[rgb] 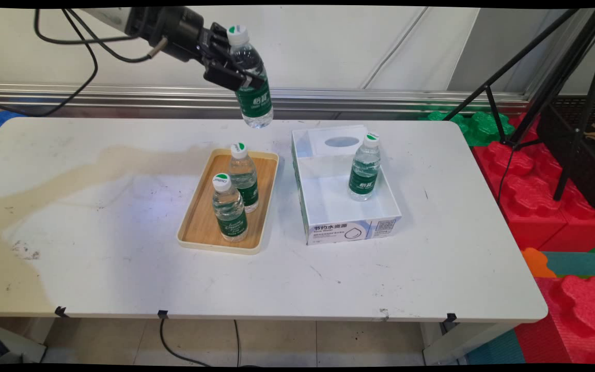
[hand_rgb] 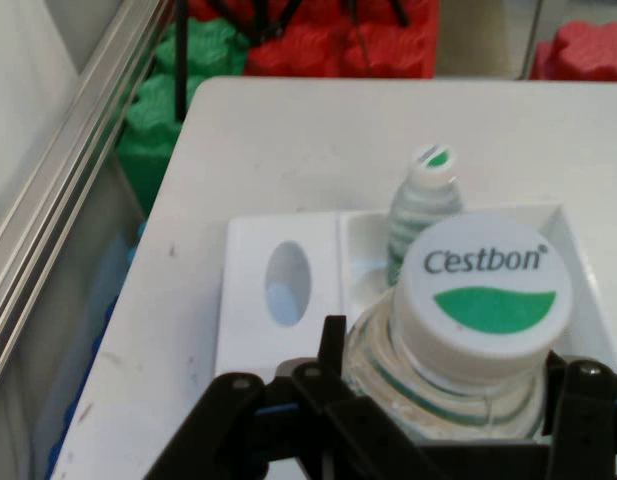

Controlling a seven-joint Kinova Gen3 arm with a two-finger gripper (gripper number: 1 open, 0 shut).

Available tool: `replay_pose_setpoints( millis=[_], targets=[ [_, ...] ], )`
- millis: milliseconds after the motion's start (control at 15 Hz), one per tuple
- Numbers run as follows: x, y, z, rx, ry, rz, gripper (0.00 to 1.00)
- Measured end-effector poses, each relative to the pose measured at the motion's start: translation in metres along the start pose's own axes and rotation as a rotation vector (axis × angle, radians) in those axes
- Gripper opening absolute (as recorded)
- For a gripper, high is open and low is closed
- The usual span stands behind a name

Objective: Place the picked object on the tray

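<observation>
White tabletop [rgb: 96, 248] lies bare on its left and near sides. Mid-table, a wooden tray [rgb: 202, 222] bears two bottles, just beside a white cardboard box [rgb: 328, 206] with a third. High over the far edge, the black tool [rgb: 230, 64] grips a clear green-labelled water bottle [rgb: 251, 82] below its cap.

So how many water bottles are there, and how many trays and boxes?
Water bottles: 4: one in the gripper at, two on the tray, one in the box.
Wooden tray: 1
White box: 1
Total: 6
</observation>
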Motion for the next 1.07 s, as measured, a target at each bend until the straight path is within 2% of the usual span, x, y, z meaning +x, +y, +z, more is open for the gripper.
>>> replay_pose_setpoints(
  millis=[133,467,1067],
  targets=[
    [-0.013,-0.009,0.011,0.017,-0.027,0.0,0.0],
    [-0.044,-0.021,0.046,0.027,-0.09,-0.005,0.0],
    [-0.102,-0.037,0.099,0.008,-0.189,-0.041,0.0]
  ],
)
